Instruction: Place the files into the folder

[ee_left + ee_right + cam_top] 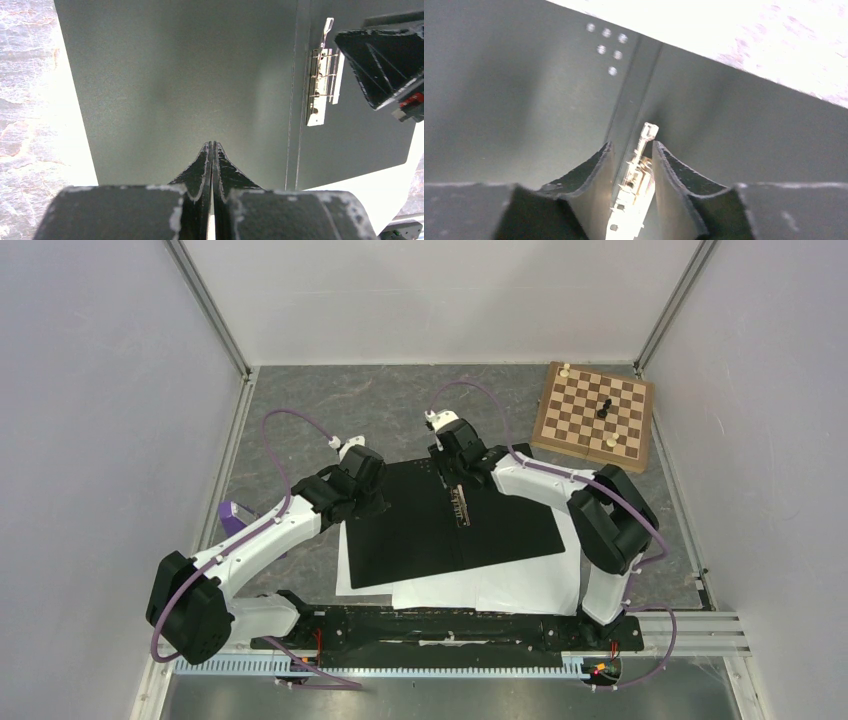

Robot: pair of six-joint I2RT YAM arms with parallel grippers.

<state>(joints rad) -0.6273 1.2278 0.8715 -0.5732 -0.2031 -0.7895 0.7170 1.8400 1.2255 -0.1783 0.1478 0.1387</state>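
This is a robotics lab test cell. Plain pale panels (90, 390) in metal framing (210, 308) box in a grey mat (400, 400), and 2 cabled arms (270, 530) are bolted to a black base plate (440, 625) beside a slotted cable duct (400, 667).

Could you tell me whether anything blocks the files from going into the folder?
Yes: the open folder itself lies on top of the files, covering most of them; only strips show at its left and near edges. The right gripper straddles the clip at the spine.
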